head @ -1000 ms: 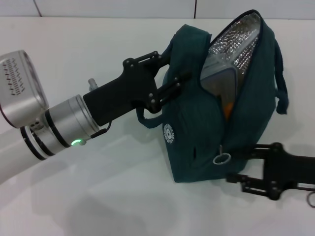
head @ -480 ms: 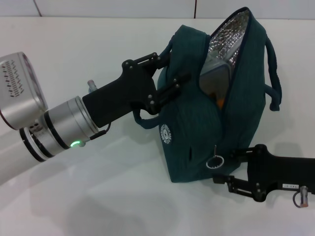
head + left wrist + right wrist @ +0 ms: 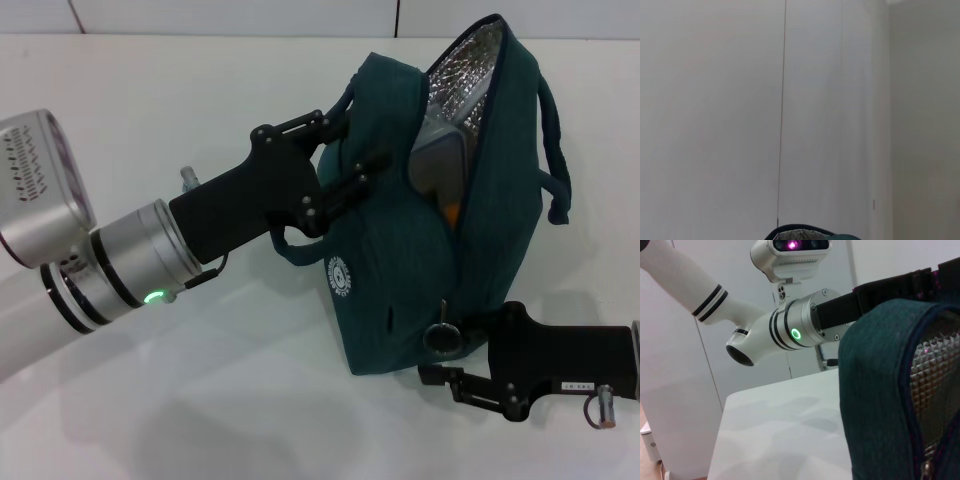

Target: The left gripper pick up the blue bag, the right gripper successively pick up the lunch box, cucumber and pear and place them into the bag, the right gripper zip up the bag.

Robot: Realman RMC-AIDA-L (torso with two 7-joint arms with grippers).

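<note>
The blue bag [image 3: 400, 270] stands on the white table [image 3: 150, 110] with its top zipper open, showing silver lining [image 3: 470, 70]. My left gripper [image 3: 355, 145] is shut on the bag's left side by a loop handle. Inside sit the lunch box [image 3: 440, 165] with its grey lid and an orange patch of the pear [image 3: 452, 212]. The cucumber is hidden. My right gripper [image 3: 432, 355] is open at the bag's near end, its upper finger at the zipper pull. The right wrist view shows the blue bag [image 3: 880, 390] close up. A sliver of the blue bag [image 3: 842, 237] shows in the left wrist view.
The left arm's silver cuff with its green ring [image 3: 152, 296] reaches in from the left over the table. In the right wrist view the same cuff [image 3: 796, 333] and the left arm's wrist camera stand behind the bag. White wall panels line the table's far edge.
My right gripper has slid left along the table to the bag's near end and now reaches the zipper pull. The bag's opening has narrowed and the bag has shifted slightly. The left gripper keeps its hold.
</note>
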